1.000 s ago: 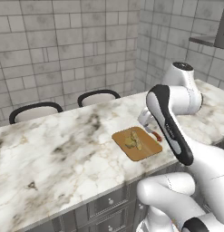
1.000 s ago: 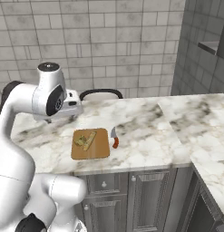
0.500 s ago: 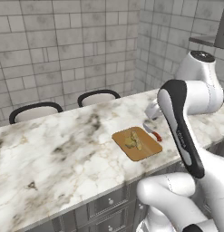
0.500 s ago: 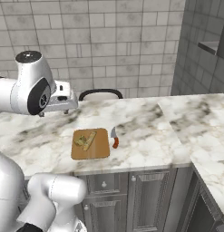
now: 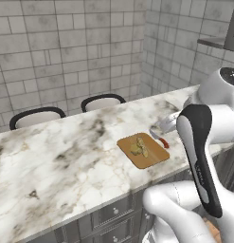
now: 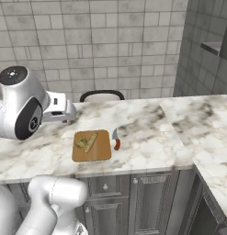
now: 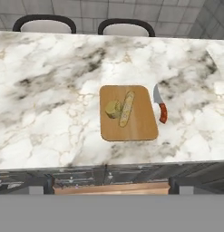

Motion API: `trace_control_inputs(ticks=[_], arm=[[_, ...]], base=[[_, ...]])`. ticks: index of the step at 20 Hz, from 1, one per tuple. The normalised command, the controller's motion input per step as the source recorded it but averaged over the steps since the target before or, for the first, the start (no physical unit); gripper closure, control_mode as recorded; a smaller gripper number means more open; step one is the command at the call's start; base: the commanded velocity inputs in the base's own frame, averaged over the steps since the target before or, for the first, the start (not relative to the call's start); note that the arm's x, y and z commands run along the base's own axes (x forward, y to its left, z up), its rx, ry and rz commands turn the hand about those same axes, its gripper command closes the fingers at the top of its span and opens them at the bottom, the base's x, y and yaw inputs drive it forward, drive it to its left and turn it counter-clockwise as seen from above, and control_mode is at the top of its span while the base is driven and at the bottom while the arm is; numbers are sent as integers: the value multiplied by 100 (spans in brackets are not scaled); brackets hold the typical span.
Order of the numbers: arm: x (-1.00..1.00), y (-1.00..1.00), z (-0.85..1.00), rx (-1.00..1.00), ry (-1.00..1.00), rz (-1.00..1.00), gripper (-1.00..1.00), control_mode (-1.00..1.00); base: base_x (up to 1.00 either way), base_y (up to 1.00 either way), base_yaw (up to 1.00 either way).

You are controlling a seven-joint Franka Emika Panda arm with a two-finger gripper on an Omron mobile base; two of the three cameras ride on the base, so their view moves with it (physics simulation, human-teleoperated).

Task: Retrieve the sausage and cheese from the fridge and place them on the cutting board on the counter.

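The cutting board (image 7: 129, 113) (image 5: 143, 151) (image 6: 91, 146) lies near the front edge of the counter (image 7: 50, 113) (image 5: 66, 156) (image 6: 147, 137). On it rest the cheese (image 7: 113, 109) (image 5: 135, 149) (image 6: 81, 143), a pale yellow chunk, and, touching its side, a pale tan stick that I take for the sausage (image 7: 126, 108) (image 5: 142, 145) (image 6: 90, 141). My gripper (image 7: 111, 185) (image 5: 161, 127) (image 6: 69, 111) hangs high above the counter's front edge, apart from the board. It is open, with nothing between its fingers. The fridge is out of view.
A knife with a red handle (image 7: 163, 113) (image 5: 163, 142) (image 6: 117, 144) lies just right of the board. Two dark-rimmed stools (image 7: 43, 23) (image 7: 126, 27) stand behind the counter. In the right base view the counter turns a corner at the right (image 6: 207, 133).
The arm has lifted up and drawn back from over the board. The cheese, the sausage and the knife have not moved. The jaws stay wide apart.
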Motion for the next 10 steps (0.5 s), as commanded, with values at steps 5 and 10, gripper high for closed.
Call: trace_control_inputs(ticks=[5, 10], arm=[[-12, 0, 1, 0, 0, -1, -100, 100], [0, 0, 0, 0, 0, 0, -100, 100]], base=[[-7, 0, 0], [-83, 0, 2]])
